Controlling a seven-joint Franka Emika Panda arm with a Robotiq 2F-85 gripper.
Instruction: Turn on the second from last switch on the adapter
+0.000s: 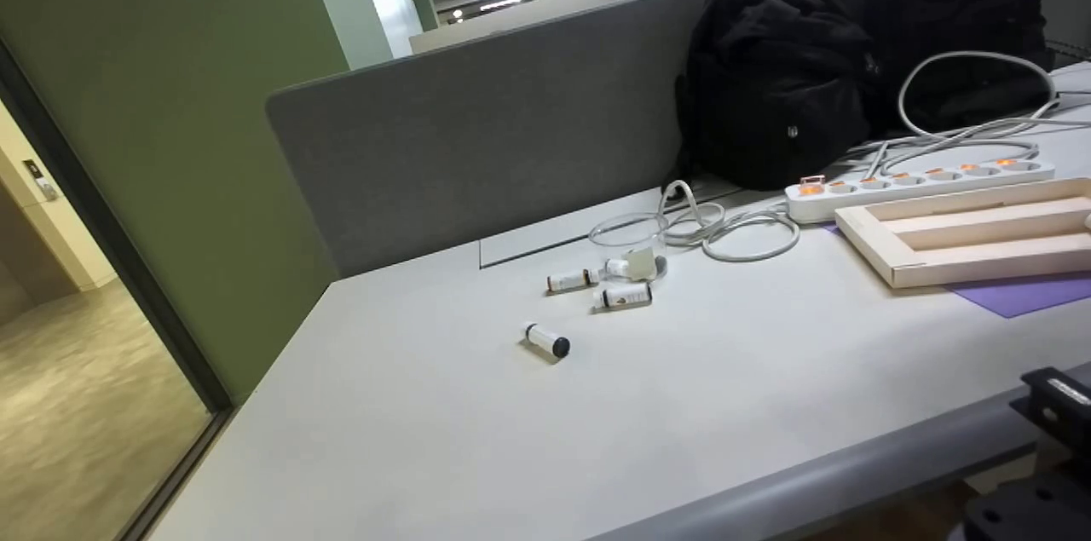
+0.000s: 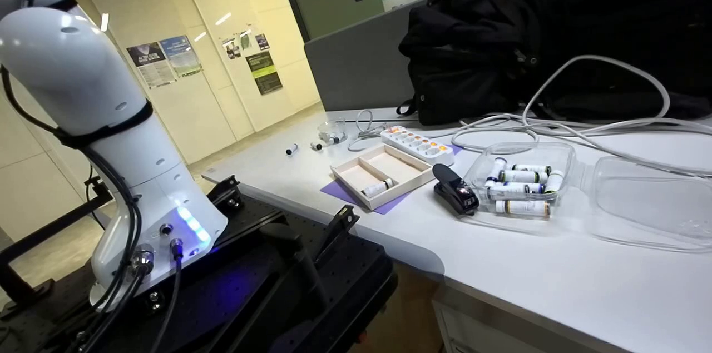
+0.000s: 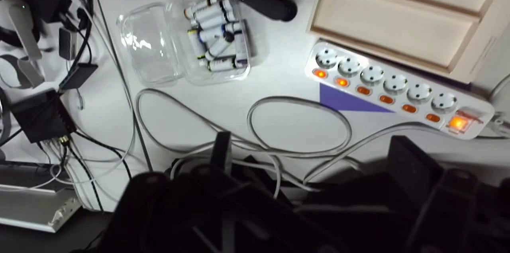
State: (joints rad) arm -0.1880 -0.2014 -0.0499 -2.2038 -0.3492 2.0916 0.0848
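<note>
A broad white desk (image 1: 443, 422) carries a pale wooden tray (image 1: 980, 266), and just along one side of it lies the adapter (image 3: 402, 94); whether the two touch is hard to tell. The adapter should be stiff, smooth and fairly light, likelier to skid than crack, and its white cord (image 1: 750, 258) may tug. It needs no lifting; if it must be steadied, take it across its narrow width. The end effector (image 3: 310, 141) hangs well above the desk, fingers spread wide and holding nothing; for pressing, bring them together and push straight down. Counting from the large glowing end switch (image 3: 459, 123), the second-from-last switch (image 3: 341, 82) already looks lit, so another press may undo it.
</note>
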